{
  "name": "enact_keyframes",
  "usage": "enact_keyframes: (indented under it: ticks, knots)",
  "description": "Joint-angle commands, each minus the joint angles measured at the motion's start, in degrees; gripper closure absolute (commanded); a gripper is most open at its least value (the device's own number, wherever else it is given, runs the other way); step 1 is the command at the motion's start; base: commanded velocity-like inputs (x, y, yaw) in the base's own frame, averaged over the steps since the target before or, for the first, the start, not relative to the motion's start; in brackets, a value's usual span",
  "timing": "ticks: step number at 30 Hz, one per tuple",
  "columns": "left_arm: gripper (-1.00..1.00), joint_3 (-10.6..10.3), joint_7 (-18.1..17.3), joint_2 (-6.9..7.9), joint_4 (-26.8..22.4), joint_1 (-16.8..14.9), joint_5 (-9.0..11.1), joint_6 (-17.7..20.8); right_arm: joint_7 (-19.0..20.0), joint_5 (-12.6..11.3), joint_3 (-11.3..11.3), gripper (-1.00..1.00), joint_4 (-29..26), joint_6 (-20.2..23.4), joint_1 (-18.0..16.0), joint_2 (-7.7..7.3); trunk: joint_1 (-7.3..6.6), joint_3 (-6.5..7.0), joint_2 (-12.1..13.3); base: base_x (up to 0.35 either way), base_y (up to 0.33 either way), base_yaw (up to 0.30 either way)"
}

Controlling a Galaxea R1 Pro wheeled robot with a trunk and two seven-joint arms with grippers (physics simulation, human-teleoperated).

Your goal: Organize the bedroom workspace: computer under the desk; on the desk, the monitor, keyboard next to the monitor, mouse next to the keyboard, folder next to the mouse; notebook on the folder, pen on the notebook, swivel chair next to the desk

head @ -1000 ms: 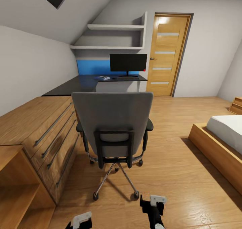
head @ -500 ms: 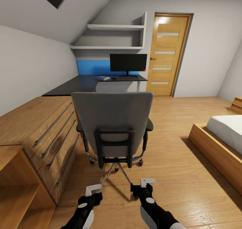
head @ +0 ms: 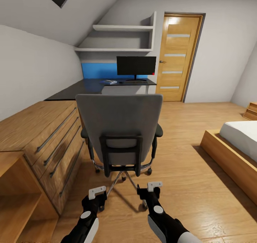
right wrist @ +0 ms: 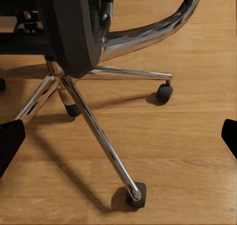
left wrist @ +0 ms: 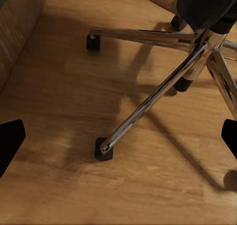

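The seat of the swivel chair [head: 119, 129] is hidden by its own backrest. Small items on the desk [head: 89, 87] beside the monitor [head: 136, 65] cannot be identified. The bed [head: 237, 136] is cropped

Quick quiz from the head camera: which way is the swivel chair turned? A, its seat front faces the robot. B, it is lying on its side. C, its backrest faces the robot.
C: the swivel chair shows its grey backrest and black rear frame toward the camera, upright on its chrome base.
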Motion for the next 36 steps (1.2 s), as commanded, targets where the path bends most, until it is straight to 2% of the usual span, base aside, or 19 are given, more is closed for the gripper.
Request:
enact_keyframes:
  ticks: [1, 7, 12, 13, 18, 19, 22, 31, 35, 36]
  knots:
    - [-1.00, -0.3, 0.4, 0.01, -0.1, 0.0, 0.6, -0.2, -0.4, -0.6, 0.5, -1.00, 0.0, -1.5, -0.1, -0.03, -0.01, -0.05, 0.0, 0.000, 0.000, 0.000]
    - [-1.00, -0.6, 0.3, -0.03, -0.1, 0.0, 0.0, -2.3, -0.5, -0.2, 0.6, -1.00, -0.1, -5.1, 0.1, 0.04, -0.01, -0.05, 0.0, 0.000, 0.000, 0.000]
    - [-1.00, -1.4, 0.2, -0.04, -0.1, 0.0, -2.4, -4.0, -0.6, 1.1, 0.7, -1.00, 0.0, -8.1, 0.2, 0.11, -0.01, -0.05, 0.0, 0.000, 0.000, 0.000]
    - [-1.00, -1.7, 0.2, -0.02, 0.1, -0.1, -3.9, -8.6, -0.5, 3.4, 0.7, -1.00, 0.1, -10.7, 0.8, 0.19, -0.01, -0.05, 0.0, 0.000, 0.000, 0.000]
    - [-1.00, -1.7, 0.2, 0.02, 0.3, 0.0, -4.3, -14.9, -0.5, 6.1, 0.8, -1.00, 0.3, -11.5, 1.3, 0.29, -0.01, -0.05, 0.0, 0.000, 0.000, 0.000]
    - [-1.00, -1.7, 0.2, 0.00, 0.3, 0.1, -4.4, -18.1, -0.4, 7.2, 0.8, -1.00, 0.3, -11.7, 1.7, 0.44, -0.01, -0.05, 0.0, 0.000, 0.000, 0.000]
    - [-1.00, -1.8, 0.2, -0.01, 0.4, 0.2, -4.5, -20.4, -0.4, 8.0, 0.8, -1.00, 0.3, -12.1, 2.0, 0.63, -0.01, -0.05, 0.0, 0.000, 0.000, 0.000]
    - [-1.00, -2.0, -0.1, -0.07, 0.5, 0.4, -4.9, -21.8, -0.3, 9.3, 1.0, -1.00, 0.4, -15.3, 2.6, 0.69, -0.01, -0.05, 0.0, 0.000, 0.000, 0.000]
    - [-1.00, -4.3, -0.2, -0.05, 1.5, 0.4, -6.3, -21.8, -0.2, 10.0, 1.1, -1.00, 0.5, -15.5, 2.7, 0.73, -0.01, -0.05, 0.0, 0.000, 0.000, 0.000]
    - [-1.00, -6.0, -0.2, -0.02, 2.1, 0.4, -6.8, -21.9, -0.2, 10.2, 1.1, -1.00, 0.6, -15.6, 2.7, 0.74, -0.01, -0.05, 0.0, 0.000, 0.000, 0.000]
